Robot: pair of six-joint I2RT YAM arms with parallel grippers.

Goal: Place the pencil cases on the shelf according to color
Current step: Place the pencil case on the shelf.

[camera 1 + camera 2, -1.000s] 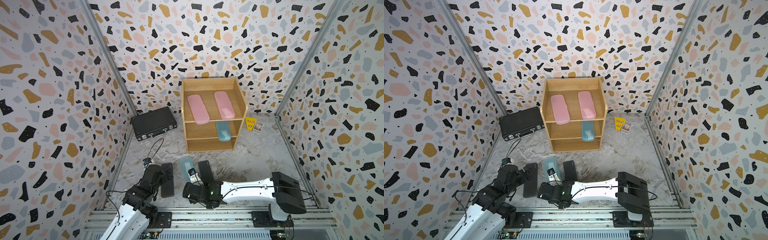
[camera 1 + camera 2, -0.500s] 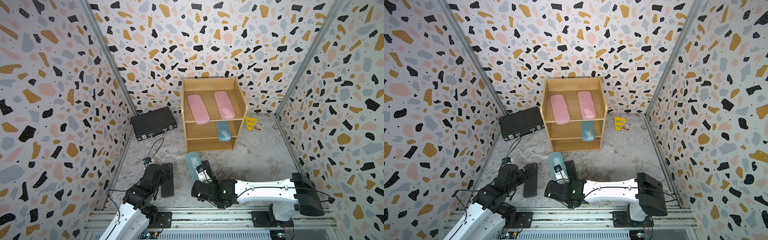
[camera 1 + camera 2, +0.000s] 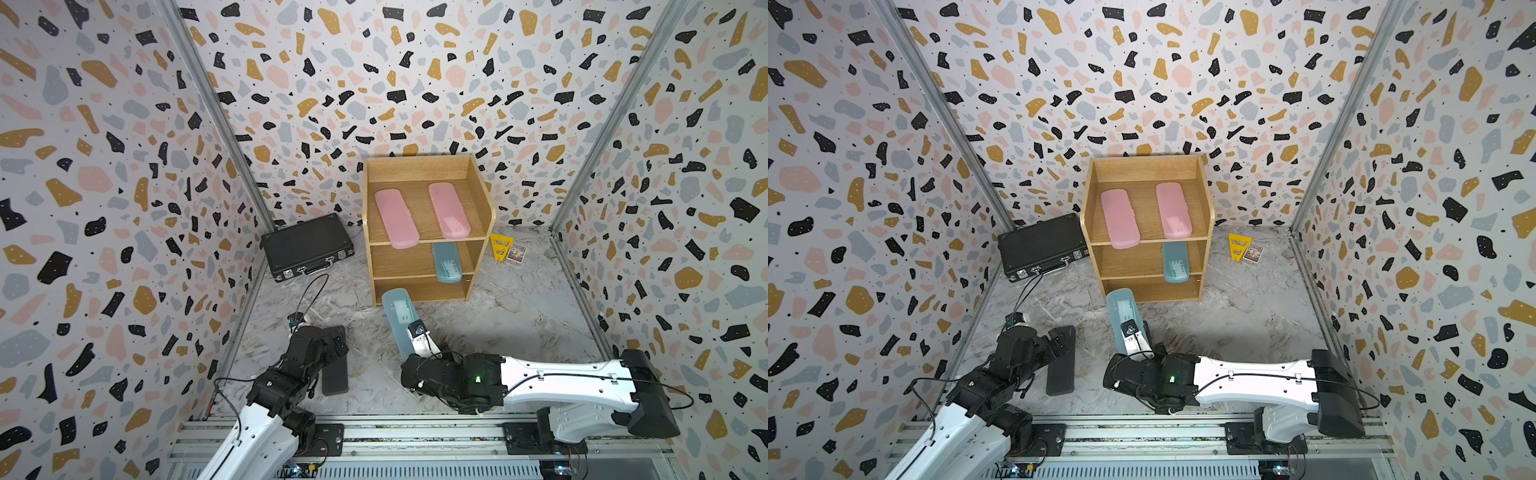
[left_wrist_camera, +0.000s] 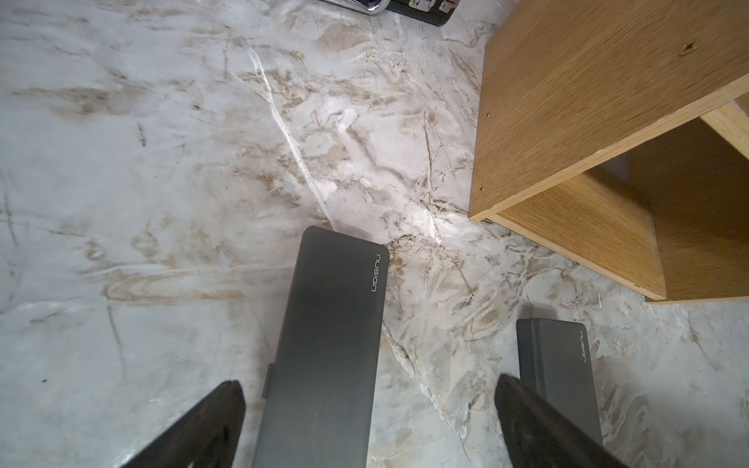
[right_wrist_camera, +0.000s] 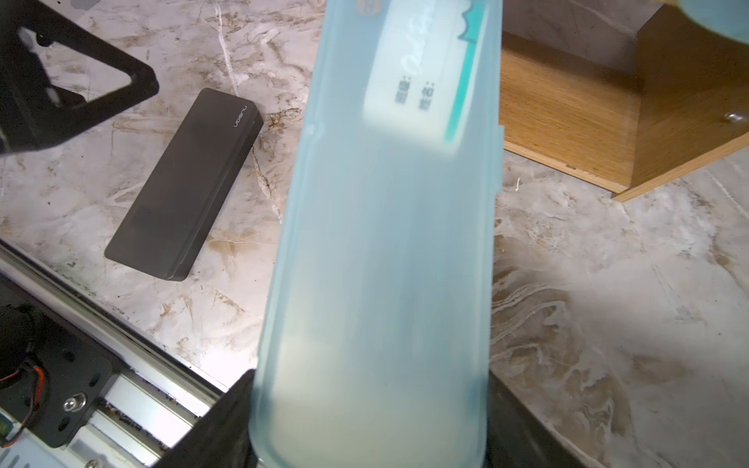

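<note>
Three pencil cases are already sorted in both top views: the pink pencil cases [image 3: 396,218] lie side by side on the top tier of the wooden shelf [image 3: 481,195], and a teal pencil case [image 3: 446,262] sits on the middle tier. The second teal pencil case [image 3: 397,318], which a second ago was already being lifted between the black ones, is now well off the surface; the right gripper [image 3: 415,343] clamps its near end, and its far end points at the shelf's lower front corner [image 3: 1121,307]. The pick looks done and the carry is under way; the case probably has to rise to join its twin. The left arm has not moved. In the left wrist view, the left gripper [image 4: 371,389] hangs with its fingers spread either side of a black pencil case [image 4: 328,344], touching nothing; the other black pencil case [image 4: 563,364] lies nearby, apart from the shelf. In the right wrist view, the held case fills the frame lengthwise, pinched across its width between dark fingers [image 5: 219,429]; the shelf's bottom tier stands just beyond it, empty where visible. Both black cases therefore remain to be shelved.
</note>
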